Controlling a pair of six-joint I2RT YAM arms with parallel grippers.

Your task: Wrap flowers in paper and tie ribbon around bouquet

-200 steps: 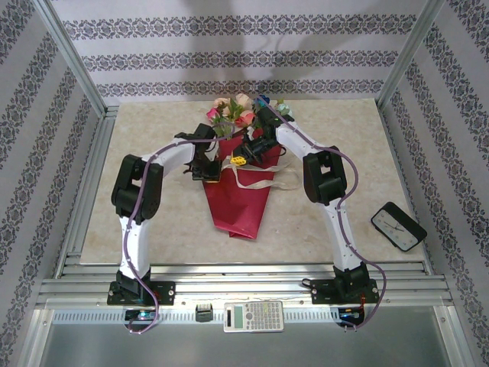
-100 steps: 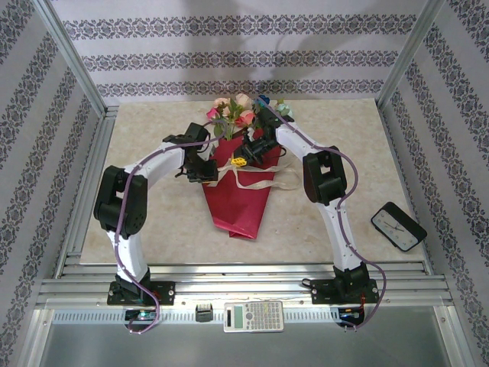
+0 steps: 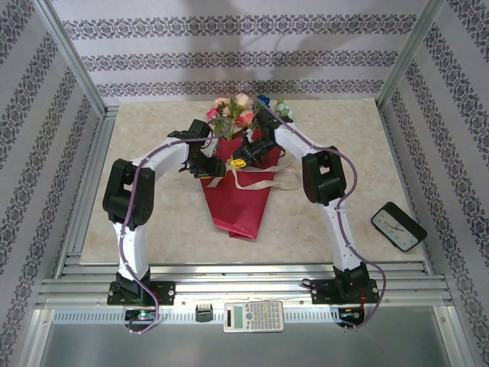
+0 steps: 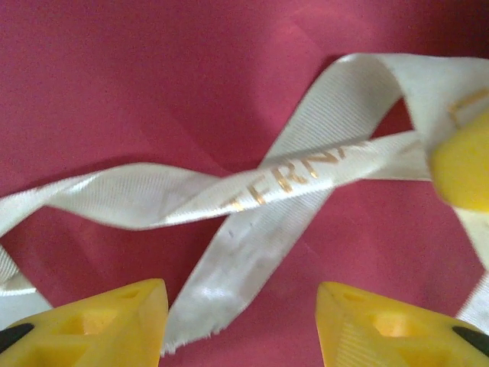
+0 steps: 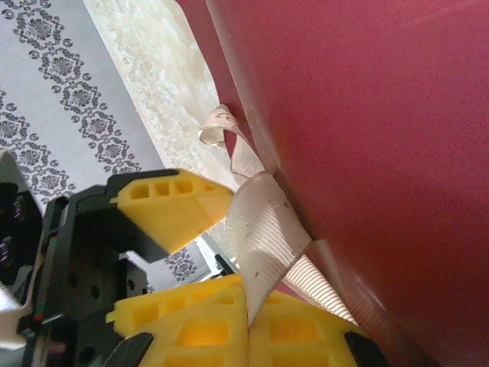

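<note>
**Top view.** A crimson paper cone, the bouquet [image 3: 238, 202], lies on the beige marbled tabletop [image 3: 374, 153] with its narrow end towards the arm bases. The pink, peach and blue artificial flowers [image 3: 231, 113] show at its far, wide end. A limp cream-beige woven ribbon [image 3: 258, 183] crosses the cone just below the blooms.

**Left wrist view.** The left jaws stand spread just above the red paper [image 4: 153, 69]. A frayed ribbon end lies loose between them, ungripped, and two ribbon strands cross there.

**Right wrist view.** The right jaws are pressed together, pinching the ribbon over the cone's middle.

**Handling, by judgement.** The ribbon is light, floppy and probably slick, so it is best taken near a free end, flat across its width. The thin paper creases easily, and the cone may unroll if tugged sideways.
</note>
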